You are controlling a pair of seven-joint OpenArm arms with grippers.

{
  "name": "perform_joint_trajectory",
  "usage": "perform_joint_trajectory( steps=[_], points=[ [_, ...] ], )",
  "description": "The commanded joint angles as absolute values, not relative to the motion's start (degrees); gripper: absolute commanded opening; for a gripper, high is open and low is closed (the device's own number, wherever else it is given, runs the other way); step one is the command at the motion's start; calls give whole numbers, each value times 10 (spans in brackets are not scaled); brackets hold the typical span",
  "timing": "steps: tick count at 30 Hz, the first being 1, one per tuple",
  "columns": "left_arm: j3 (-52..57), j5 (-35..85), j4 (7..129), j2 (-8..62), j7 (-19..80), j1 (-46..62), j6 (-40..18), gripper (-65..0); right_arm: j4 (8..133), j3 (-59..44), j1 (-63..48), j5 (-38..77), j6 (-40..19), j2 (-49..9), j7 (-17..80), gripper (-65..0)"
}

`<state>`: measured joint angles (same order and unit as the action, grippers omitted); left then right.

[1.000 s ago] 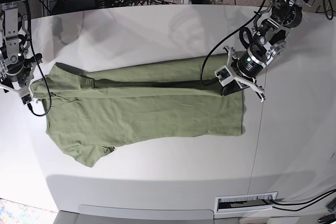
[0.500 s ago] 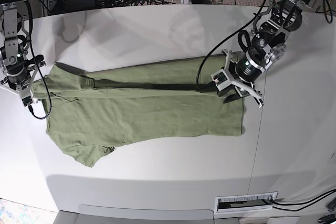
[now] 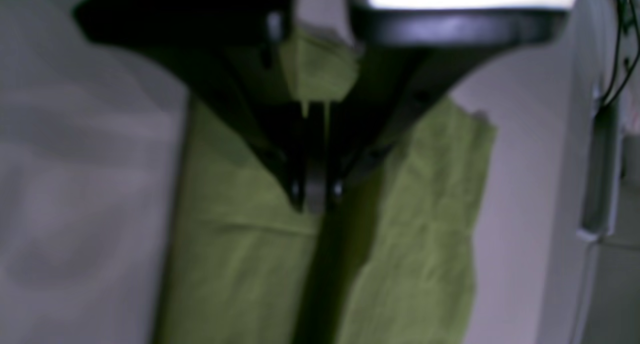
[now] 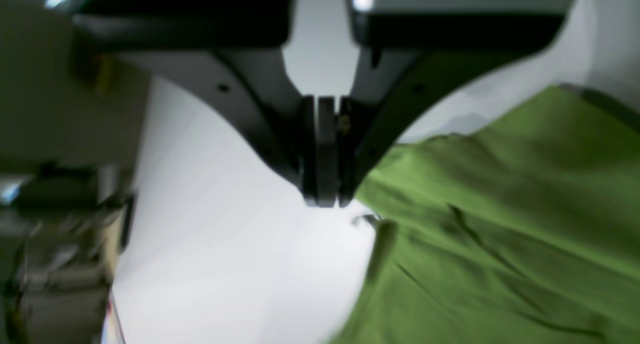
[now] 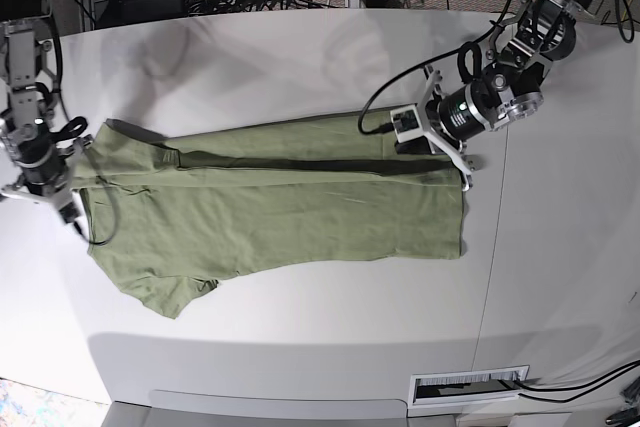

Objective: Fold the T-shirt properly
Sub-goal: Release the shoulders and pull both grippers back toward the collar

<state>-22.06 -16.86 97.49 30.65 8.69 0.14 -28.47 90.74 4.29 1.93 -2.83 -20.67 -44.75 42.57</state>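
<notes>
Olive-green, thin and soft, the plain short-sleeved T-shirt [image 5: 270,202] is lying flat across the middle of the white table [image 5: 300,57] in the base view, its collar end toward the left of the frame and its hem toward the right, with the upper long side folded over onto the body so that a dark crease is running along its length. One sleeve is sticking out at the lower left. The left pincer [image 5: 425,152], at the right of the base frame, is sitting over the upper hem corner; in the left wrist view its jaws [image 3: 312,194] are pressed together above the fabric, and whether any cloth is pinched between them I cannot tell through the blur. The right pincer [image 5: 60,192], at the left edge of the base frame, is standing at the collar end; in the right wrist view its jaws [image 4: 322,194] are closed on nothing, just beside the shirt's edge over bare table.
</notes>
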Motion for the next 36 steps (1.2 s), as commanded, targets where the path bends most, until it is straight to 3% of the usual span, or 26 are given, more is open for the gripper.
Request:
perform_joint_trajectory(
  steps=[1,8,30,36],
  points=[
    [-216,-168,985,311,65,-8,-284,-650,914,60,38,-48,-201,-462,413,-650],
    [-216,-195,974,290,55,-9,-286,-650,841,180,117,-90,-200,-462,415,-650],
    [-224,-225,945,274,55,-10,-286,-650,764,185,105,-43,-226,-438,388,-650],
    [-224,-225,924,280,56,-8,-357,-650,719,185,101,-39,-252,-406,404,-650]
  ],
)
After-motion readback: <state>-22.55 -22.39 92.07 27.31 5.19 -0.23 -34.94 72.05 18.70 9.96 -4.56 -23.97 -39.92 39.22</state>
